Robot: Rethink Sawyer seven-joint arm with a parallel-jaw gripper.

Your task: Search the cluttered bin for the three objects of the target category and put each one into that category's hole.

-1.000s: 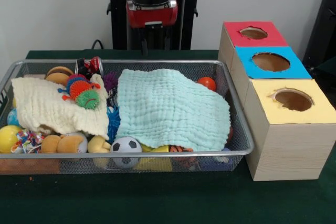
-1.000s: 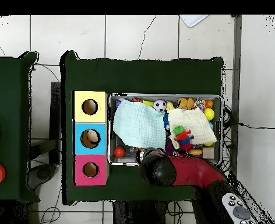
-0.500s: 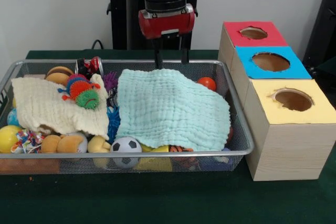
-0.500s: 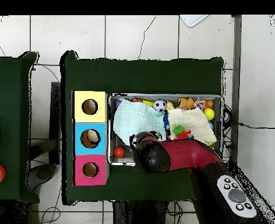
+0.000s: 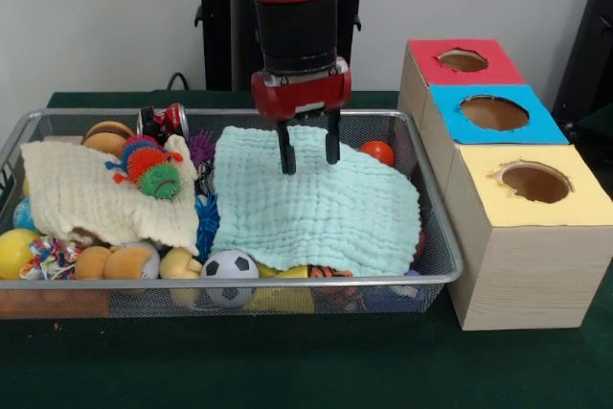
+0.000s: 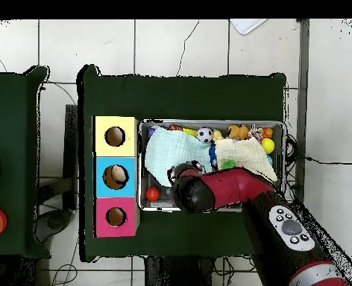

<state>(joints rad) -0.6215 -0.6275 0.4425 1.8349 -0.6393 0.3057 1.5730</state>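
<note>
My gripper [image 5: 309, 164] hangs open, its two black fingertips just above the far part of a mint-green cloth [image 5: 316, 203] that covers the right half of the wire mesh bin [image 5: 383, 280]. Nothing is between the fingers. An orange-red ball [image 5: 377, 152] lies just right of the gripper at the cloth's far edge. A soccer ball [image 5: 230, 270] sits at the front wall. In the overhead view the red arm [image 6: 231, 186] hides the gripper and part of the mint cloth [image 6: 164, 153].
A cream cloth [image 5: 96, 198] with a spiky toy [image 5: 148, 165] on it covers the bin's left half. Around it lie a yellow ball [image 5: 13, 251], a can [image 5: 165, 120] and several small toys. Red [image 5: 421, 53], blue [image 5: 445, 102] and yellow [image 5: 479, 165] hole boxes stand right of the bin.
The arm has come forward over the bin's far rim and lowered, so the gripper now hangs over the mint cloth. Its fingers stay open. Nothing in the bin has moved.
</note>
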